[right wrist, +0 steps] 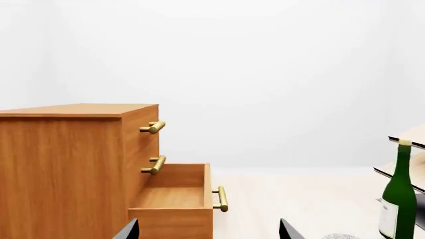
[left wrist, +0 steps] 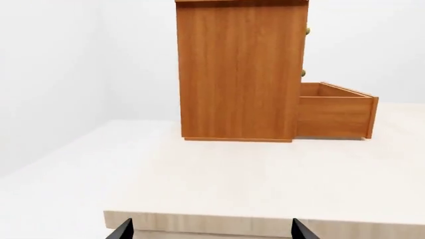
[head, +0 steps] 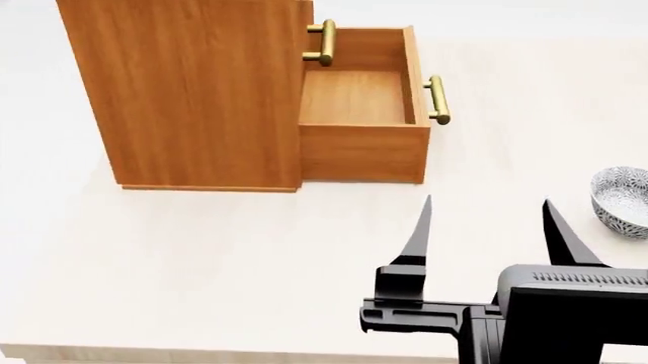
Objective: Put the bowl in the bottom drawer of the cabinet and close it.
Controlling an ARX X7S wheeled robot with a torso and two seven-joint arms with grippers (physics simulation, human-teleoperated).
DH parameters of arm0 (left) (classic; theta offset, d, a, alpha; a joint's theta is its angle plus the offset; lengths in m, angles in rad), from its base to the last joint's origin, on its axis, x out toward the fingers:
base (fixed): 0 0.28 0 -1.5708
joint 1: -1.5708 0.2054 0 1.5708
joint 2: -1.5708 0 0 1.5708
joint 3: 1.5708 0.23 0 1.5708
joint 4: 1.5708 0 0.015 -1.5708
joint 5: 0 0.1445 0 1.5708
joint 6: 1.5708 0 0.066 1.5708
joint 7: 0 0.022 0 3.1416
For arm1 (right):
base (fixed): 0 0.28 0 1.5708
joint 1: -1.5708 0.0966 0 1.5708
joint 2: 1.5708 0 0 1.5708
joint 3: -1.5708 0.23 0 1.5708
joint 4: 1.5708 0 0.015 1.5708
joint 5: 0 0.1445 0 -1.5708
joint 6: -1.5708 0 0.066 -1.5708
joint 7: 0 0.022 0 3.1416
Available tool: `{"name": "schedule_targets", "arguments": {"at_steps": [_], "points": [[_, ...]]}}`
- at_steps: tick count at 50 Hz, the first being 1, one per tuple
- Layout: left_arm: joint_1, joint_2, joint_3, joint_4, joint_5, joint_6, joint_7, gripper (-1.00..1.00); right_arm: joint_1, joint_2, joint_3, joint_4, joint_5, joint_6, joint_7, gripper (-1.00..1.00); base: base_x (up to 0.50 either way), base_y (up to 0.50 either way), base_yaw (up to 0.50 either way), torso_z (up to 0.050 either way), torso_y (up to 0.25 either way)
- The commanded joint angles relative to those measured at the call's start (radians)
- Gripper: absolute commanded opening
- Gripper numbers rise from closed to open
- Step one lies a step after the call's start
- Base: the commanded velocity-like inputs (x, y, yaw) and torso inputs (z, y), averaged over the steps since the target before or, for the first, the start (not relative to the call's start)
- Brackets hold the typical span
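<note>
no text, number, brand or sign can be read in any view. the green bottle (right wrist: 400, 191) carries a pale label low on its body — only a blank-looking edge of it shows, with no letters to make out. the cabinet (head: 187, 91) and the bottom drawer (head: 363, 114) are plain wood grain with bare brass handles — no markings. the bowl (head: 621, 200) bears only a lace pattern.

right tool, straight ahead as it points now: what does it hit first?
Probably the open bottom drawer. The right tool is open and empty, aimed across the table roughly at the drawer's front end by its handle. The bowl sits off to its right. Depth is unclear.
</note>
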Motion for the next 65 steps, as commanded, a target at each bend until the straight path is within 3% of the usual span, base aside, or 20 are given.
{"name": "schedule_targets", "arguments": {"at_steps": [1,17,35,49,65], "points": [[-0.002,-0.007,0.009,-0.001,0.001,0.001,-0.011,1.0,-0.006,0.006,-0.001,0.004,0.013,-0.008,0.004,1.0,0.0,0.5,0.0,0.0,0.0],[-0.003,-0.016,0.02,-0.002,0.002,0.003,-0.025,1.0,-0.032,0.013,0.009,0.016,0.051,-0.045,-0.014,1.0,0.02,0.07,0.0,0.0,0.0],[-0.004,-0.029,0.027,0.0,-0.005,0.001,-0.038,1.0,-0.028,0.027,-0.008,0.051,0.047,-0.066,-0.001,1.0,0.5,0.0,0.0,0.0,0.0],[-0.006,-0.037,0.034,-0.003,-0.009,0.005,-0.046,1.0,-0.03,0.025,0.007,0.05,0.078,-0.061,0.001,1.0,0.12,0.0,0.0,0.0,0.0],[-0.006,-0.046,0.043,-0.002,-0.012,0.005,-0.056,1.0,-0.035,0.034,0.005,0.06,0.091,-0.074,0.005,1.0,0.49,0.0,0.0,0.0,0.0]]}}
